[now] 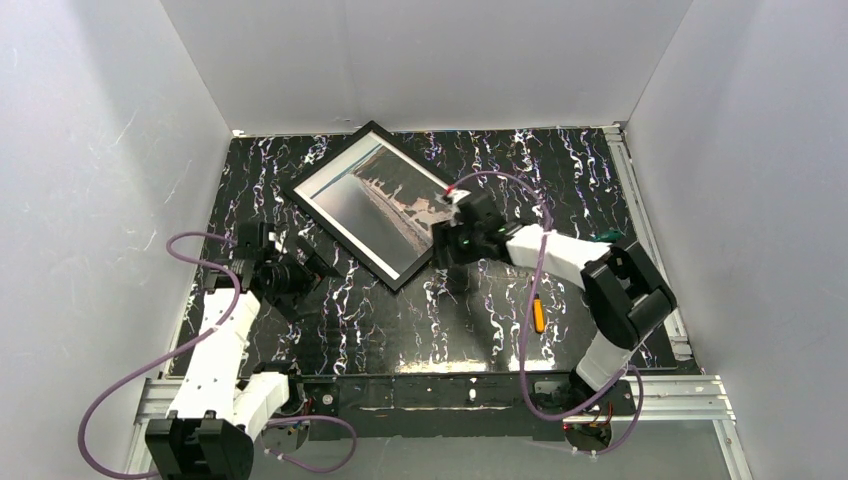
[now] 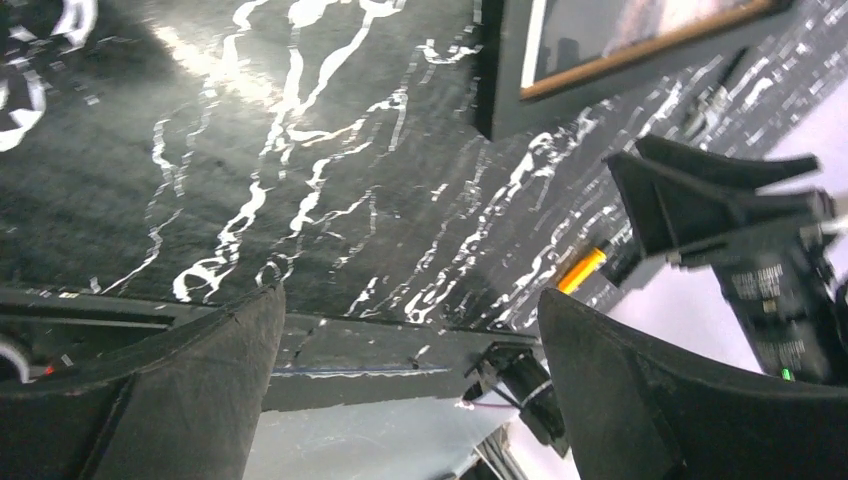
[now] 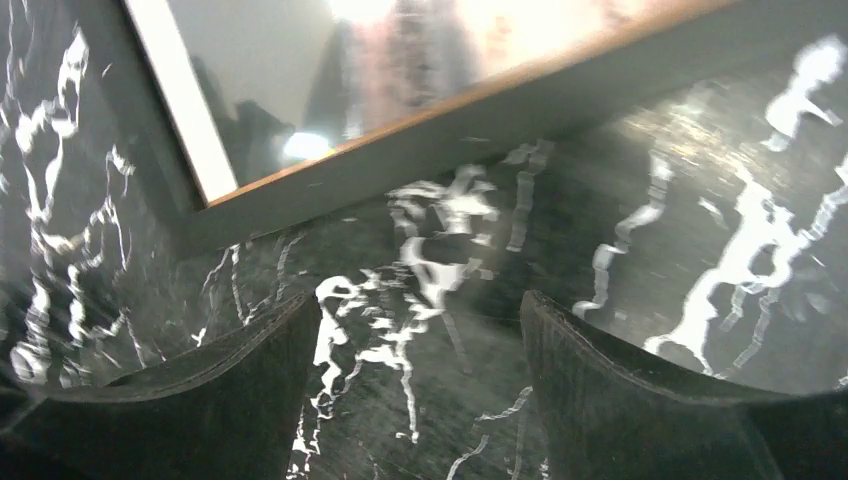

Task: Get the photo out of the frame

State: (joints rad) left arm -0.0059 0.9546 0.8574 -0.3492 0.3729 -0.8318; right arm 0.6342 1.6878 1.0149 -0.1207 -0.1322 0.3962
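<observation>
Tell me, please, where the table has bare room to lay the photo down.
Bare table lies near-centre, between the frame and the near edge, and far right, beyond the right tool. Crowded: around the left tool and by the orange object.

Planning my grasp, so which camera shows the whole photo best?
Top external: the photo shows whole, lying within the frame. Left wrist catches only one corner; right wrist shows a glare-washed corner close up.

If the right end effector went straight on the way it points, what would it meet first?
Most likely the marbled tabletop, just short of the frame. The open right end effector angles down at it, the frame's black border just beyond. Depth is unclear; a shallower line could meet that border first.
</observation>
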